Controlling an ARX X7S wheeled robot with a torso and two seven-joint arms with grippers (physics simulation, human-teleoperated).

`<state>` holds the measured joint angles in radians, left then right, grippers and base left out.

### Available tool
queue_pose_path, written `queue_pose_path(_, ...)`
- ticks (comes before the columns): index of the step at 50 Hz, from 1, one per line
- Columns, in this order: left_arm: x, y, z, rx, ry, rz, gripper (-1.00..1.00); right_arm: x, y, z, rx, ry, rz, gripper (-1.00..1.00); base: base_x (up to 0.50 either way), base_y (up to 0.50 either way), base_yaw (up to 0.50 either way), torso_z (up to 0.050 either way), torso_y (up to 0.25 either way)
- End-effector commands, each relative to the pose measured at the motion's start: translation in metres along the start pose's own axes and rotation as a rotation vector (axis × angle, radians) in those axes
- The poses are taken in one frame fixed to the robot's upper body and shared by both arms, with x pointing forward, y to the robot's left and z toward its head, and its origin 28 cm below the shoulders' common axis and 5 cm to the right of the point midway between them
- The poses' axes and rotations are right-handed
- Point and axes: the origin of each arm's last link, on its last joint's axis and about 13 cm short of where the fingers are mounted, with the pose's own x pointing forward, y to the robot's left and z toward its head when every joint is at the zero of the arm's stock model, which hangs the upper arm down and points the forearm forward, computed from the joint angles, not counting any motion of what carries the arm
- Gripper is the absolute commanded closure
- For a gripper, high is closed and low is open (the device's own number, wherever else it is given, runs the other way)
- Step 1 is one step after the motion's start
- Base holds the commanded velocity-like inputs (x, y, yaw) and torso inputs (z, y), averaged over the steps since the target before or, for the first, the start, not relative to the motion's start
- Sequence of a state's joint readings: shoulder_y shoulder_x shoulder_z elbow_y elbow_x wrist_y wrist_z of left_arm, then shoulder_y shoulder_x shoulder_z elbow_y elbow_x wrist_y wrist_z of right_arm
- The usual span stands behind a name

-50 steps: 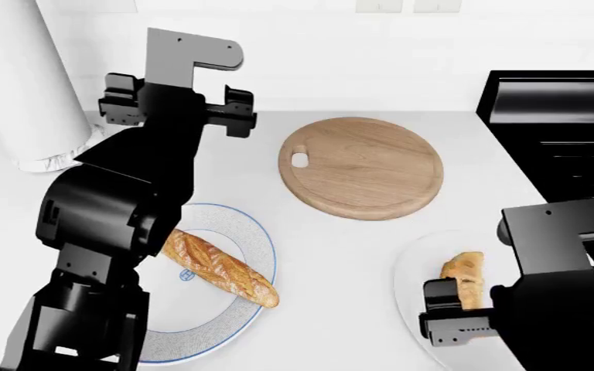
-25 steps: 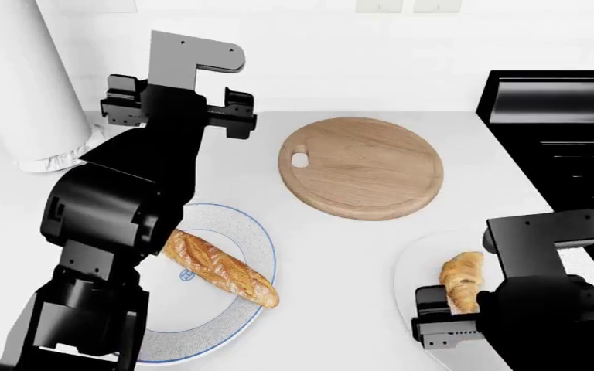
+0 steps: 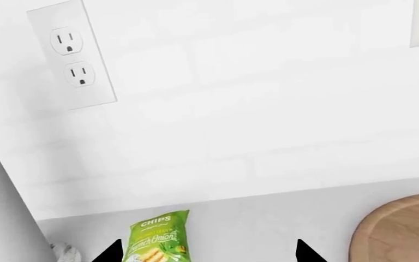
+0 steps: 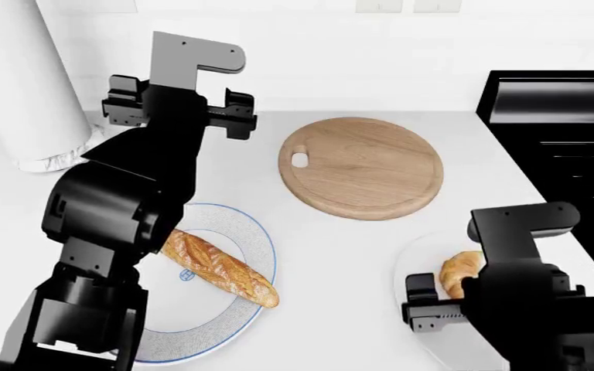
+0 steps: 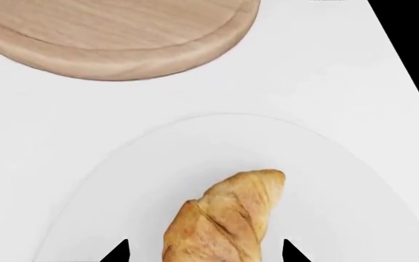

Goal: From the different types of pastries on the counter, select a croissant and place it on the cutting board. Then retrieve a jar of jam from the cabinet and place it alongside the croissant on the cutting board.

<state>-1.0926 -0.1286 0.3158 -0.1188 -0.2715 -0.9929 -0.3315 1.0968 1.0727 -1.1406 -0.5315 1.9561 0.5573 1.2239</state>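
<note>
- The right gripper (image 5: 202,254) hung directly over the croissant (image 5: 224,218), its two dark fingertips spread apart on either side of the pastry and closed on nothing.
- The croissant lay on a plain white plate (image 5: 122,180) near the robot on the right side of the white surface (image 4: 349,255); its long axis ran roughly away from the robot, one tapered end pointing toward the cutting board (image 4: 361,167).
- The head view showed only the upper part of the croissant (image 4: 460,267), the right arm covering the rest; the right wrist view showed its ridges and far tip plainly.
- To the left, the baguette (image 4: 220,267) lay diagonally across a blue-rimmed plate (image 4: 261,239), partly under the left arm.
- Farther back, the round wooden cutting board sat bare, its handle hole on its left side, well apart from both plates.
- The left gripper (image 3: 203,256) was raised near the back wall, its tips set wide apart and holding nothing.
- Only the left wrist view showed a green chips bag (image 3: 155,237) on the surface by the wall and a wall outlet (image 3: 72,54) above.
</note>
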Motion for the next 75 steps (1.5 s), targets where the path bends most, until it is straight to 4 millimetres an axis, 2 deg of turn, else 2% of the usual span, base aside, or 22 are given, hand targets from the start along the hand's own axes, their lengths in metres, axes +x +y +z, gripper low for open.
queue_pose_path(1, 0.001, 0.001, 0.0, -0.001, 0.002, 0.002, -1.0, 0.006, -0.001, -0.002, 0.005, 0.02, 0.007, -1.0, 0.0, 0.0, 0.0, 0.0, 0.0)
queue_pose_path(10, 0.0, 0.001, 0.002, -0.001, -0.001, 0.006, -1.0, 0.006, -0.002, -0.004, 0.011, 0.022, 0.005, -1.0, 0.0, 0.0, 0.0, 0.0, 0.0)
queue_pose_path(11, 0.0, 0.001, 0.002, -0.001, -0.001, 0.006, -1.0, 0.006, -0.002, -0.004, 0.01, 0.022, 0.005, 1.0, 0.0, 0.0, 0.0, 0.0, 0.0)
queue_pose_path(26, -0.001, 0.002, 0.002, -0.003, -0.002, 0.004, -1.0, 0.003, -0.001, -0.005, 0.002, 0.029, -0.004, 1.0, 0.0, 0.0, 0.0, 0.0, 0.0)
queue_pose_path(33, -0.001, 0.003, 0.003, -0.005, -0.002, 0.005, -1.0, -0.005, -0.001, -0.003, -0.013, 0.011, -0.01, 1.0, 0.0, 0.0, 0.0, 0.0, 0.0)
queue_pose_path(37, -0.001, 0.003, 0.003, -0.005, -0.002, 0.005, -1.0, -0.017, -0.001, 0.003, -0.02, -0.03, -0.024, 1.0, 0.0, 0.0, 0.0, 0.0, 0.0)
queue_pose_path(39, -0.001, 0.004, 0.003, -0.006, -0.003, 0.005, -1.0, -0.036, -0.007, 0.006, -0.022, -0.06, -0.033, 1.0, 0.0, 0.0, 0.0, 0.0, 0.0)
queue_pose_path(43, -0.002, 0.004, 0.004, -0.008, -0.003, 0.003, -1.0, -0.059, -0.009, 0.012, -0.038, -0.111, -0.039, 1.0, 0.0, 0.0, 0.0, 0.0, 0.0)
queue_pose_path(51, -0.002, 0.005, 0.005, -0.005, 0.018, 0.009, -1.0, -0.079, -0.007, 0.02, -0.078, -0.169, -0.056, 1.0, 0.0, 0.0, 0.0, 0.0, 0.0)
queue_pose_path(54, -0.001, 0.006, 0.005, -0.007, 0.024, 0.008, -1.0, -0.076, -0.003, 0.027, -0.085, -0.185, -0.057, 1.0, 0.0, 0.0, 0.0, 0.0, 0.0)
queue_pose_path(65, -0.004, 0.007, 0.004, -0.021, 0.02, 0.003, -1.0, -0.028, 0.012, 0.061, -0.104, -0.193, -0.033, 1.0, 0.0, 0.0, 0.0, 0.0, 0.0)
queue_pose_path(75, -0.001, 0.007, 0.004, -0.015, 0.023, 0.007, -1.0, -0.01, 0.012, 0.096, -0.071, -0.237, 0.0, 1.0, 0.0, 0.0, 0.0, 0.0, 0.0)
